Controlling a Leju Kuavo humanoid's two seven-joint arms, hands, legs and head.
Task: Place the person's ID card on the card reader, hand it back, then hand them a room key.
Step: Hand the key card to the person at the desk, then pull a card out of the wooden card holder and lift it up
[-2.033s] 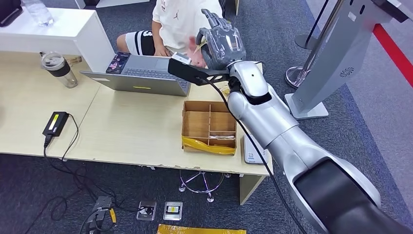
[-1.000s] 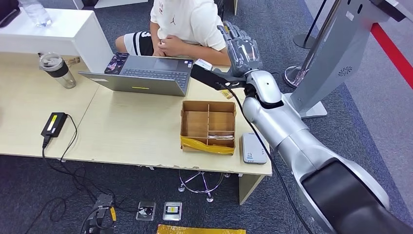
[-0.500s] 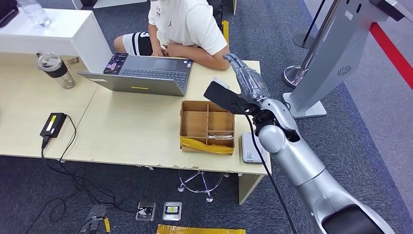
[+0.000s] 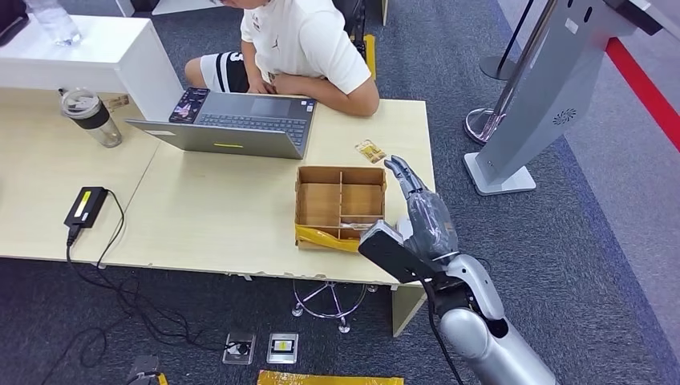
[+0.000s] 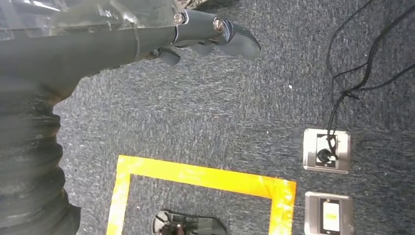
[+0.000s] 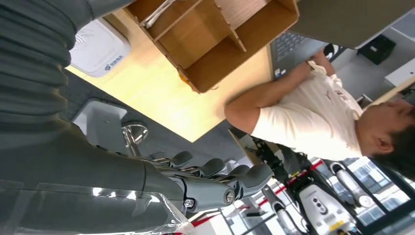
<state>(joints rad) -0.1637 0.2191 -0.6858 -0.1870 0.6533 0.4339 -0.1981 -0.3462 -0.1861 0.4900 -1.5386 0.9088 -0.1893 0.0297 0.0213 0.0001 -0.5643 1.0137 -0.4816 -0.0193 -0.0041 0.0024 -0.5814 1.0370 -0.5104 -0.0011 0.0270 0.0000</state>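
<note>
My right hand (image 4: 423, 215) hangs over the table's near right corner with its fingers stretched out and nothing in them; the right wrist view shows the same straight fingers (image 6: 210, 188). A white card reader (image 6: 98, 46) lies on the table beside a partitioned cardboard box (image 4: 341, 204). A small yellowish card (image 4: 370, 151) lies flat behind the box, near the elbow of a seated person (image 4: 301, 40) in a white shirt. My left hand (image 5: 205, 34) hangs over the carpet, fingers extended, holding nothing.
A grey laptop (image 4: 232, 124) stands open before the person. A lidded cup (image 4: 90, 115) and a black power adapter (image 4: 86, 204) lie on the left of the table. A grey kiosk stand (image 4: 545, 96) is at the right. Floor sockets (image 4: 281, 347) and yellow tape (image 5: 205, 178) lie below.
My right arm has drawn back from the person's side of the table, down to the near right corner. The person has folded both arms behind the laptop.
</note>
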